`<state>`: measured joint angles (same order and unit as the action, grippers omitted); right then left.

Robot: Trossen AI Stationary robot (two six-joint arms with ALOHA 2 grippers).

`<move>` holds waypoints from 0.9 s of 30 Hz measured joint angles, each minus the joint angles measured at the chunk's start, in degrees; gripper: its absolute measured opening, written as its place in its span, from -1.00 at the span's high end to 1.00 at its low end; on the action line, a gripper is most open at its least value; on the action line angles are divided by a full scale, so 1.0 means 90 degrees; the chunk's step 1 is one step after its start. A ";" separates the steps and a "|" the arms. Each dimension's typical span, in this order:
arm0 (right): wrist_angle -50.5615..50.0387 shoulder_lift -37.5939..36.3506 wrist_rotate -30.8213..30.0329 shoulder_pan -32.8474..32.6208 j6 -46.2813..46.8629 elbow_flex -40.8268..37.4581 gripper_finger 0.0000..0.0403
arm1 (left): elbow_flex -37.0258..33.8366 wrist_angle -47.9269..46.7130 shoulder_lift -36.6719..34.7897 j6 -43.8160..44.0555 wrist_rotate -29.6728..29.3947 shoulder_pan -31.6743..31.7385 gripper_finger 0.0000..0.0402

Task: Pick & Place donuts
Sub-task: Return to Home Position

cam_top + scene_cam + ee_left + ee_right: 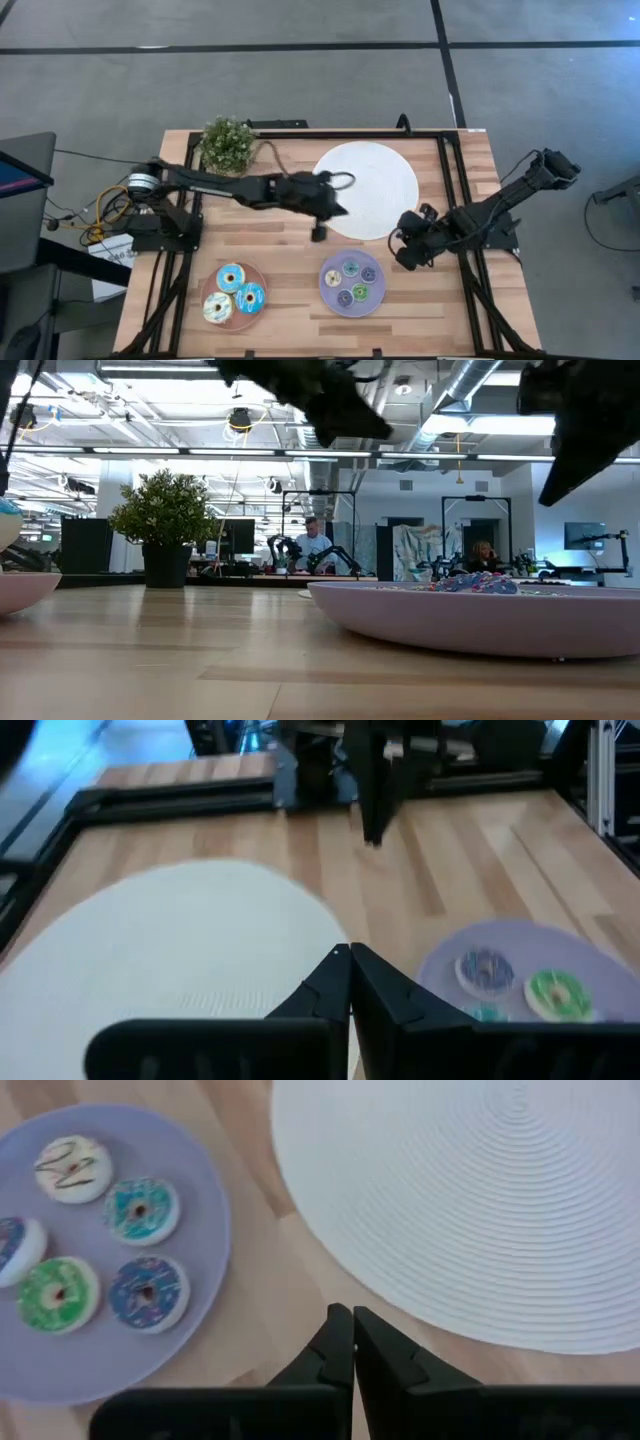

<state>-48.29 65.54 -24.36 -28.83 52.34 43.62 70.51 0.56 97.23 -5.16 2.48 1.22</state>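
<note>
Three large donuts (231, 277) sit on the pink plate (258, 278), which in the high view lies below and well to the left of the white plate (375, 185). They rest flat and close together. Up and to the left of the white plate stands a potted plant (227, 143), and the left arm runs just beside it on its way out over the counter (270, 255). The left tool (348, 958) hangs at the white plate's lower-left edge, fingers pressed together with nothing between them. The low view suggests it is raised clear of the surface. Directly below the white plate, the purple plate (190, 1170) carries five small donuts (140, 1210): cream, teal, green and two purplish ones, each apart from the rest. Just beside the white plate's lower-right edge is the right tool (350, 1320), likewise closed on nothing and apparently touching neither plate.

No donut shows on the bare counter and the white plate carries nothing, so the sorting looks finished. The step in hand is the retreat to rest. Doing it well probably means raising the left tool first. The left arm can then fold back toward its base without sweeping the plant or dipping over the pink plate. The fingers are best left together so nothing snags. The right arm still reaches to the white plate's edge and needs to fold back too.
</note>
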 joint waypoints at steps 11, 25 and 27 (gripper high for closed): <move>0.0661 0.0000 0.0020 0.1351 -0.0698 0.0000 1.00 | -0.4179 0.2907 -0.3217 0.0545 -0.0526 0.0067 1.00; 0.2319 0.0002 0.0873 0.2970 -0.1964 0.0000 1.00 | -0.6782 0.4246 -0.5977 0.1102 -0.1040 -0.0569 1.00; 0.2456 0.0002 0.0967 0.3120 -0.2004 0.0000 1.00 | -0.7128 0.4419 -0.6354 0.1136 -0.1080 -0.0571 1.00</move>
<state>-26.19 65.56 -15.66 -0.75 34.30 43.62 6.36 40.33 40.04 5.07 -7.24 -3.92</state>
